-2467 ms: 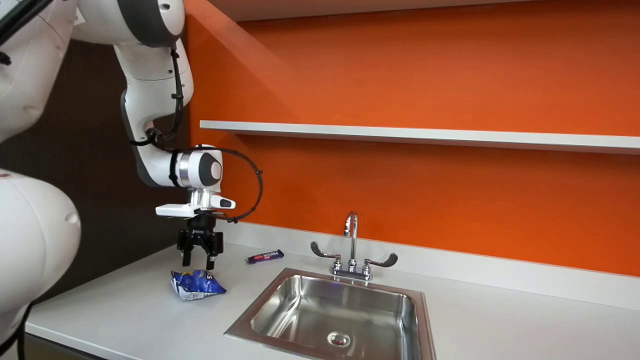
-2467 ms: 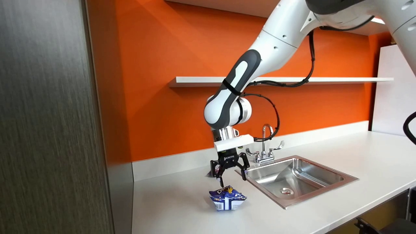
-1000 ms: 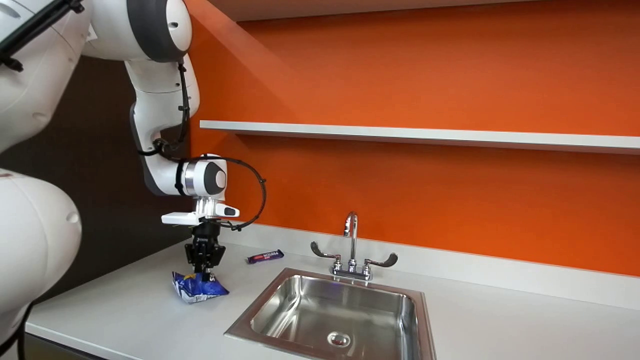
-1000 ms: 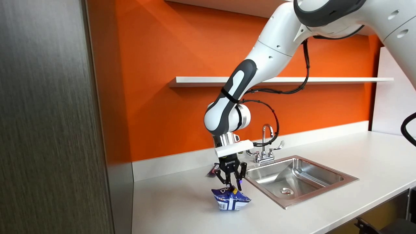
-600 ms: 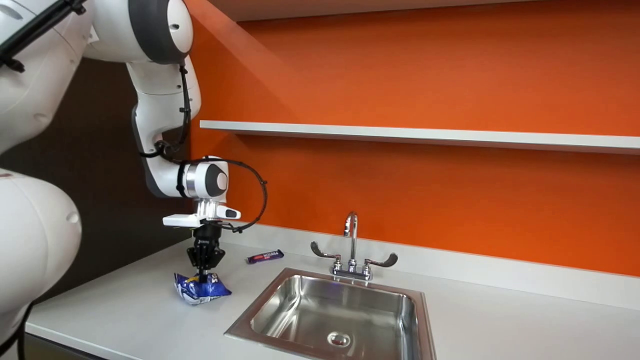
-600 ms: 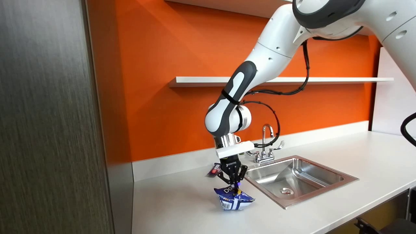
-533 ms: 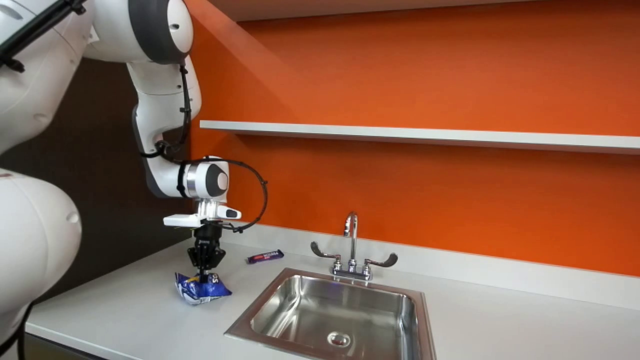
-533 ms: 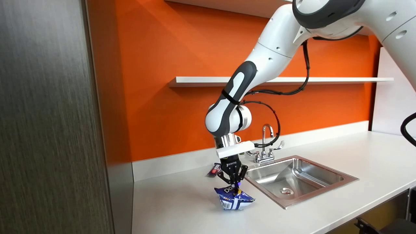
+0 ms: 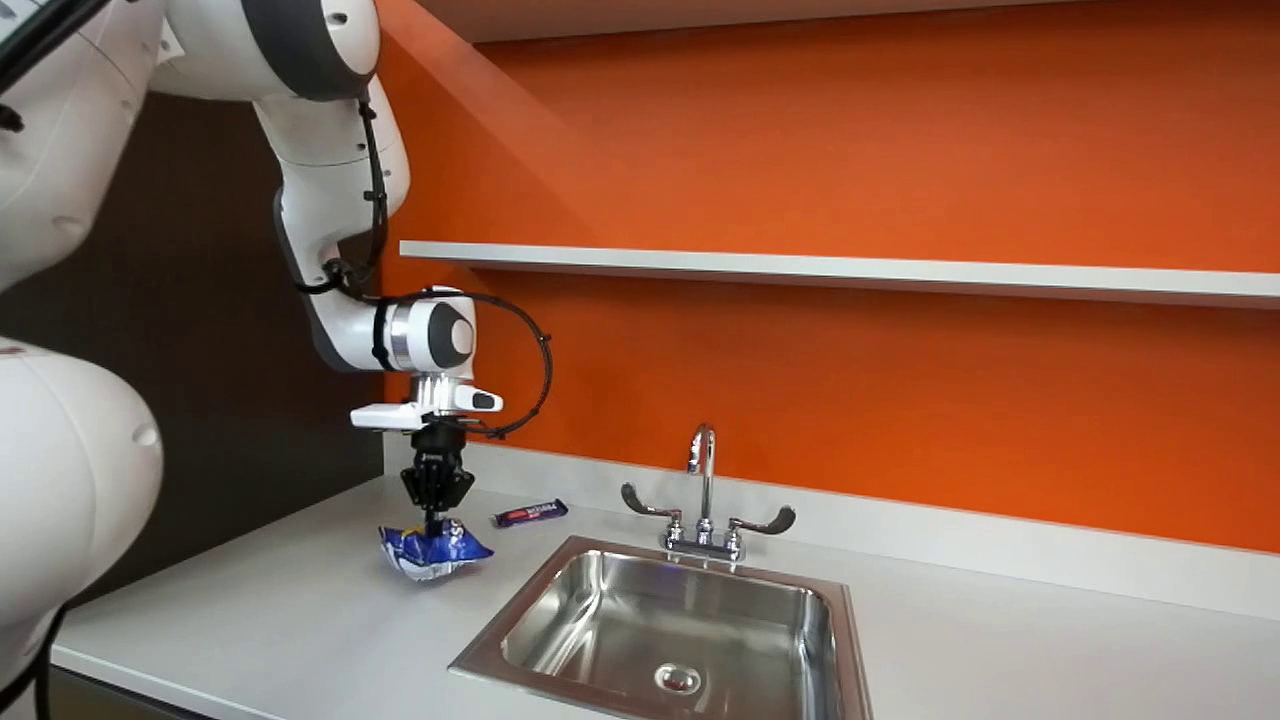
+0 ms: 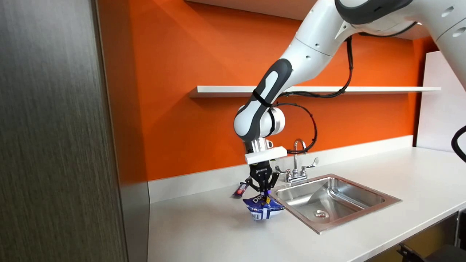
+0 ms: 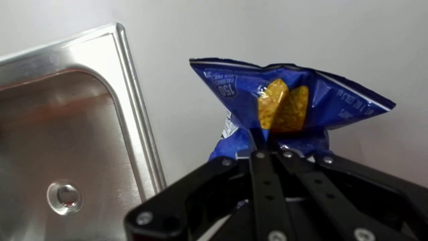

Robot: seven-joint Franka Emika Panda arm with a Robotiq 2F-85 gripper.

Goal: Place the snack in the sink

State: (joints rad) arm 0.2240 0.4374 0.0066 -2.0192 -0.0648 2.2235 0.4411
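The fingers (image 11: 264, 172) pinch a gathered fold of the blue snack bag (image 11: 291, 95), which hangs beneath them, apparently clear of the counter (image 11: 174, 134), probably because bunched film (likely slippery when slack) suits carrying toward the sink (image 11: 136, 134), lower and to one side of them.

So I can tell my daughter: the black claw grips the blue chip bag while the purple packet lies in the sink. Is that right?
Not quite: the purple packet lies on the counter, outside the sink, as both exterior views show. The black claw does grip the blue chip bag.
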